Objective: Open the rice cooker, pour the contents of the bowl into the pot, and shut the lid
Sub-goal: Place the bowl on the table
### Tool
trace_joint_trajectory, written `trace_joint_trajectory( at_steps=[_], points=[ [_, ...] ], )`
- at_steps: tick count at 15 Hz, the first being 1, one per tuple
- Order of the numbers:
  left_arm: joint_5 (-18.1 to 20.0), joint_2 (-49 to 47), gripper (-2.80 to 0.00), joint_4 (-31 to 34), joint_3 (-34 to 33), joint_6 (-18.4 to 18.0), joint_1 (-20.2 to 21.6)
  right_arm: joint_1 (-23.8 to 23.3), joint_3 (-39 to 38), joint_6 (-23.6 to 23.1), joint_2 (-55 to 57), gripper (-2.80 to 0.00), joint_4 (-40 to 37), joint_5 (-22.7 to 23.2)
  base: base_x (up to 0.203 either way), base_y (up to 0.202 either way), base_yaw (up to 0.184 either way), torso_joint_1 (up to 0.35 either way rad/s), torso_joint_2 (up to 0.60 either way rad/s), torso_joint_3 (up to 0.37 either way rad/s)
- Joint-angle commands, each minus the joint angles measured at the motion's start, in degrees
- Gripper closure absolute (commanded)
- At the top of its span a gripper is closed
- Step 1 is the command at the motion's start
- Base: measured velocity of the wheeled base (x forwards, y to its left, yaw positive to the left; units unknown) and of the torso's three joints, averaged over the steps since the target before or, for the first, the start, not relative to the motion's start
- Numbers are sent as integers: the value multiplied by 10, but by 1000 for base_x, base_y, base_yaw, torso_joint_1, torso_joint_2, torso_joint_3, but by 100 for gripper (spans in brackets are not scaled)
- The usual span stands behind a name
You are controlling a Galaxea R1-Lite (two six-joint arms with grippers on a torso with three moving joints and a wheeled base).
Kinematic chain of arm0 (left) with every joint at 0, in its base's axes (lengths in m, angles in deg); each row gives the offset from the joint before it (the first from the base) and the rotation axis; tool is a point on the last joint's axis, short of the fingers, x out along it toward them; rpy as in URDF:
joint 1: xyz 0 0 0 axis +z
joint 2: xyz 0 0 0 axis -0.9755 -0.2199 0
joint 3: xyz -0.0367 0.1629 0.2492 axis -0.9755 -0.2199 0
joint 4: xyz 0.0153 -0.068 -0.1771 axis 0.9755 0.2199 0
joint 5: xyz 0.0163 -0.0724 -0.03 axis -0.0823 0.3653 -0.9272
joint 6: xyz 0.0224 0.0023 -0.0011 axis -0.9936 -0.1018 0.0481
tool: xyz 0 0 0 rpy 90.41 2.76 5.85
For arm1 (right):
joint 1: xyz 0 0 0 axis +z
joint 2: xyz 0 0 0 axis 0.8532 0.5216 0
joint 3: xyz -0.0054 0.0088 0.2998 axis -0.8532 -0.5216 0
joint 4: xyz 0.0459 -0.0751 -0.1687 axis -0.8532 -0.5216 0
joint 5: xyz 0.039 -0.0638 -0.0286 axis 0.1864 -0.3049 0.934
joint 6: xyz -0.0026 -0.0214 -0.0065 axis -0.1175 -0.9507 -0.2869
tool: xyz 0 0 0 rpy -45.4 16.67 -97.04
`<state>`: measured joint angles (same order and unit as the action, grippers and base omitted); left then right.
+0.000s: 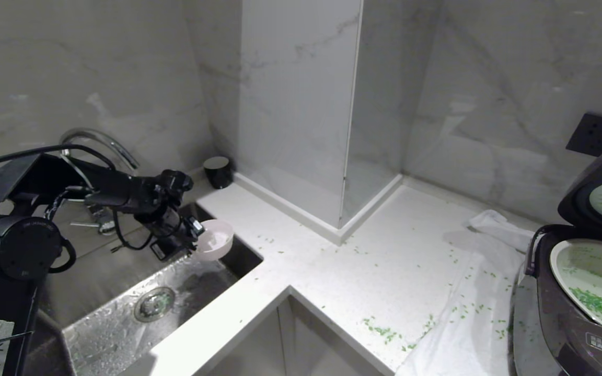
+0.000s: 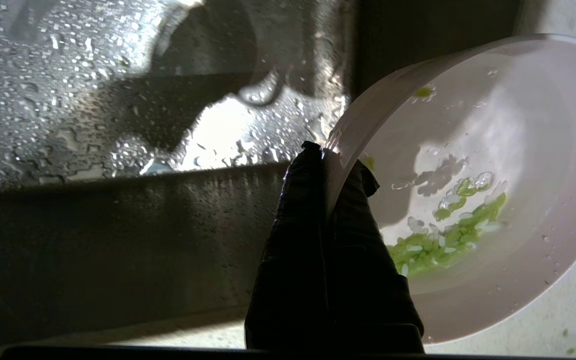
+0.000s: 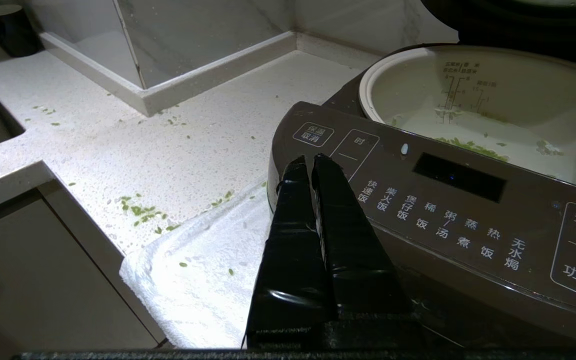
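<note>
Your left gripper [image 1: 195, 241] sits at mid-left of the head view, over the wet steel sink [image 1: 123, 313], fingers clamped tight on the rim of the bowl [image 1: 214, 239]. Bowl is tilted, w/ its open side facing up. Left wrist view shows the contents [image 2: 440, 240] only partly gone: a wet green clump lies at the bottom of the bowl.

Rice cooker [image 1: 572, 318] stands at the lower right edge, on a white cloth [image 1: 468, 324]. Lid [image 1: 601, 193] is up; pot [image 1: 593, 277] is exposed w/ green bits inside. More green bits lie scattered across the counter [image 1: 332, 250] and cloth.

Right gripper [image 3: 308, 162] hangs just in front of the cooker's panel, fingers pressed together, holding nothing.
</note>
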<state>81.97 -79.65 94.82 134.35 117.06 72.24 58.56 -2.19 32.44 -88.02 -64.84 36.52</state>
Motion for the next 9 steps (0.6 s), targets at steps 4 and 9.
trace_joint_trajectory(
  at_steps=[4,9],
  points=[
    [-2,18,0,8,-1,0,-84,0,0,0,0,0,0,0,0,0,0,0,0,0],
    [-2,24,0,30,12,-4,-156,0,0,0,0,0,0,1,0,0,0,0,0,0]
  ],
)
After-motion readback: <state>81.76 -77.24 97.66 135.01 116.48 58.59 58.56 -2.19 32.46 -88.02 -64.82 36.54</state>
